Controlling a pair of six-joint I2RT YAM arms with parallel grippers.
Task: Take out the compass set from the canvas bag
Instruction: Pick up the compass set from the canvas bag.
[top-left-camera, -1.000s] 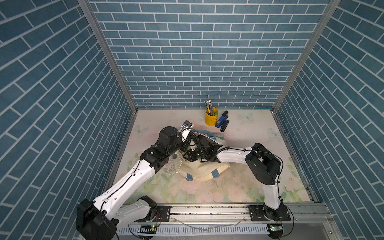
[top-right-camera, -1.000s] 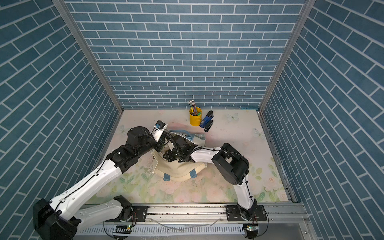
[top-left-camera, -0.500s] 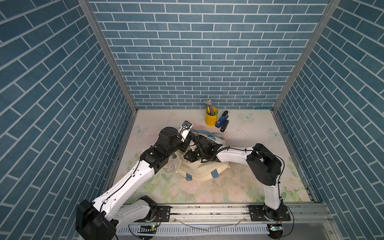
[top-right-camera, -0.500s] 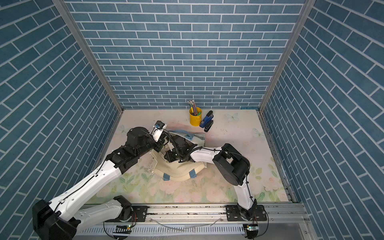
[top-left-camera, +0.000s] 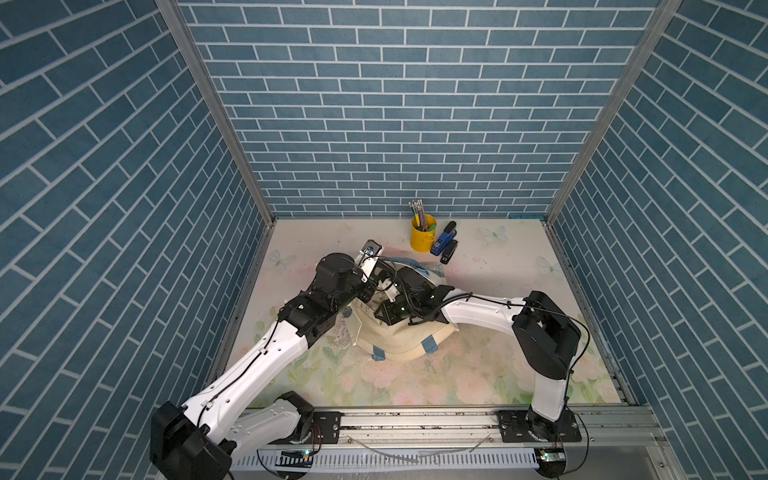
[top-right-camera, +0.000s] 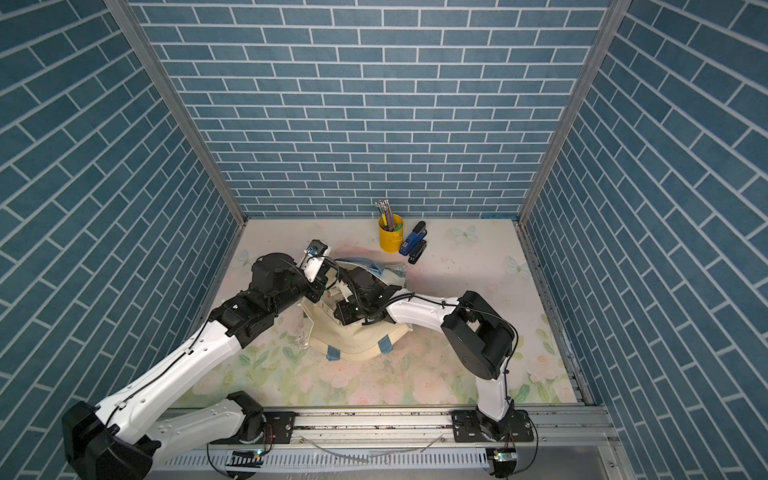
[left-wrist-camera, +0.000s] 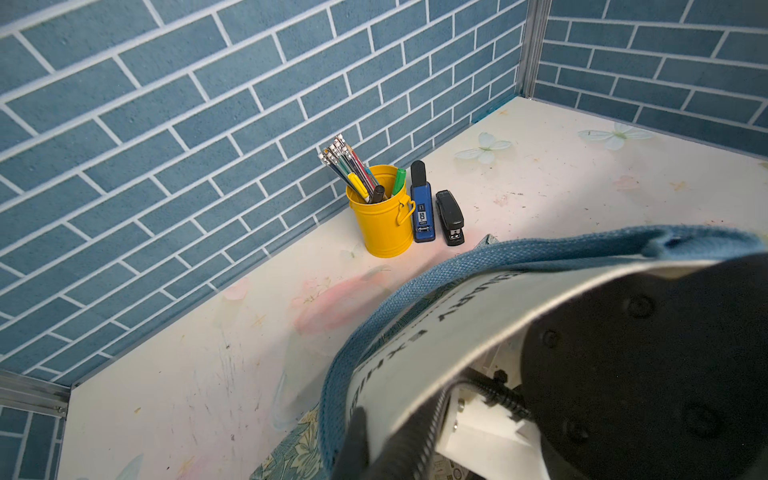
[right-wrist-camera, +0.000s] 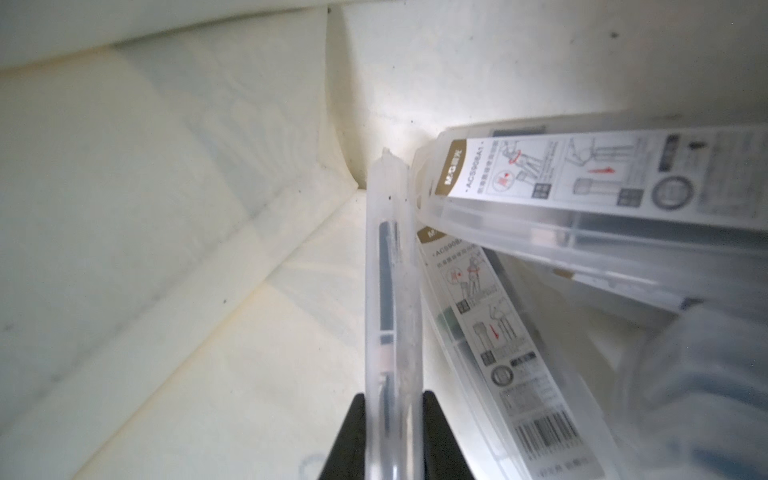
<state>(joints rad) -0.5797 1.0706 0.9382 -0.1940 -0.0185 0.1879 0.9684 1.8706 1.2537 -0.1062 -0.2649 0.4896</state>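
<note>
Left pincer (left-wrist-camera: 357, 440) is clenched on the rim of the cream canvas bag (top-left-camera: 399, 345) with light blue straps, lifting its mouth. I see my right pincer (right-wrist-camera: 392, 419) inside the bag, clamped edge-on around a slim clear plastic compass set case (right-wrist-camera: 392, 266). Two more labelled clear cases (right-wrist-camera: 623, 174) lie just beside it. The bag rests mid-way across the floral surface (top-left-camera: 478, 365).

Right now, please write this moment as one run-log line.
left jaws: shut on canvas bag rim | right jaws: inside bag, shut on compass set case | compass set: not yet out
</note>
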